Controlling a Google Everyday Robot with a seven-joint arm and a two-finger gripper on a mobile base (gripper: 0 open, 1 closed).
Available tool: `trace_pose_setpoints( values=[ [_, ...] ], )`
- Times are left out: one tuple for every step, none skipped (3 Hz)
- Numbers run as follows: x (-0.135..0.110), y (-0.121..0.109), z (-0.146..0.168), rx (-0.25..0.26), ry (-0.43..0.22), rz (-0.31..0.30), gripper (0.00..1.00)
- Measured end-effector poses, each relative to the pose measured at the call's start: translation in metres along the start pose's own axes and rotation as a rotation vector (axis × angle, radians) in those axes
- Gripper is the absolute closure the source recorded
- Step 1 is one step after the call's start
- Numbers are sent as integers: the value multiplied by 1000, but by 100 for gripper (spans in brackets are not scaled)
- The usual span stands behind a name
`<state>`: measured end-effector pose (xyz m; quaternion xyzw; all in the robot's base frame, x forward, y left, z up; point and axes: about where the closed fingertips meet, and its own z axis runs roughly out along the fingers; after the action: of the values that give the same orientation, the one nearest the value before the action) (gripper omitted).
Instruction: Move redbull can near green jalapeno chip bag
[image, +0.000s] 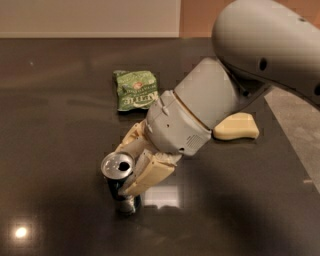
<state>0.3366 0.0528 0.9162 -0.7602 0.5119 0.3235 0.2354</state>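
The redbull can (118, 165), dark with a shiny silver top, stands upright on the dark table (55, 125) at front centre-left. My gripper (123, 172) reaches down from the right, with its cream fingers (147, 176) pressed on either side of the can's upper part, shut on it. The green jalapeno chip bag (136, 90) lies flat farther back, a can's length or more behind the gripper. The can's lower body is partly hidden by the near finger.
A pale yellow wavy-edged block (236, 126) lies to the right, partly behind my arm (260, 55). The table's right edge (292, 150) runs diagonally, with grey floor beyond it. A wall runs behind the table.
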Motion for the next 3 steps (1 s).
trace_pose_setpoints(
  values=[
    [5, -40, -18, 73, 21, 42, 100],
    [16, -87, -41, 156, 53, 93, 100],
    [35, -134, -67, 243, 84, 154, 100]
  ],
)
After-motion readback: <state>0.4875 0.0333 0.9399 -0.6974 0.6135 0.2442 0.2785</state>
